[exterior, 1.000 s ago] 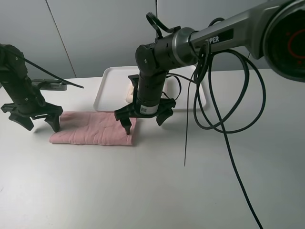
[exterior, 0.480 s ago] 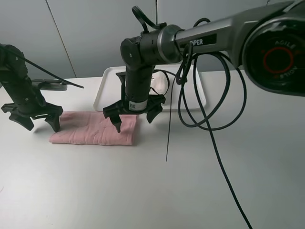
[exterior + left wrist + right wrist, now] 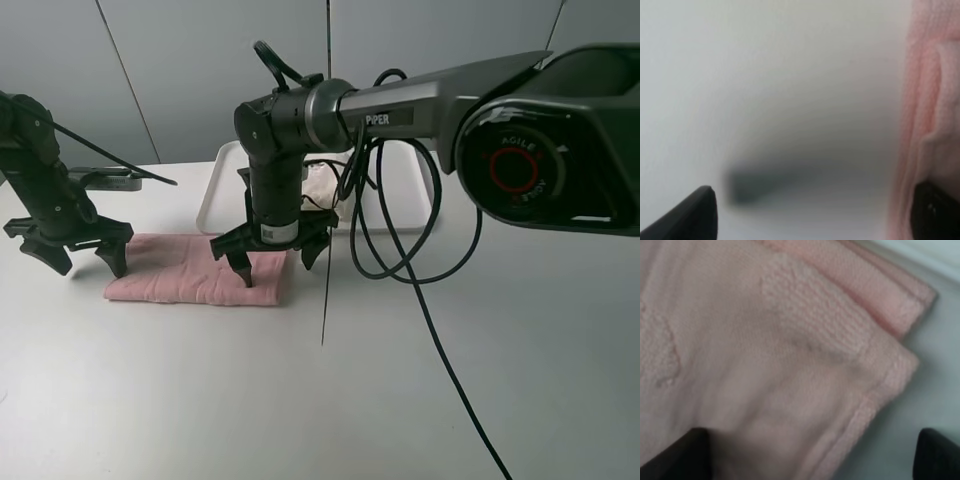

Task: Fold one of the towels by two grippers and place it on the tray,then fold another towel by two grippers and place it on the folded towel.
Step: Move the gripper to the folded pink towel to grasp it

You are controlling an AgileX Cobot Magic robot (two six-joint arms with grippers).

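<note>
1. Our left gripper (image 3: 88, 262), at the left edge of the frame, has its jaws spread wide and grips nothing. One finger is at the left end of the pink towel (image 3: 190, 272), the other over bare counter (image 3: 450, 380).
2. Our right gripper (image 3: 275, 268), left of centre, also has its jaws apart and empty, straddling that towel's right-hand corner.
3. We see the pink towel folded into a long strip, flat on the counter.
4. Behind it, upper middle, the tray (image 3: 213, 195) carries the cream-white towel (image 3: 322, 185), mostly hidden by the right arm (image 3: 420, 90).
</note>
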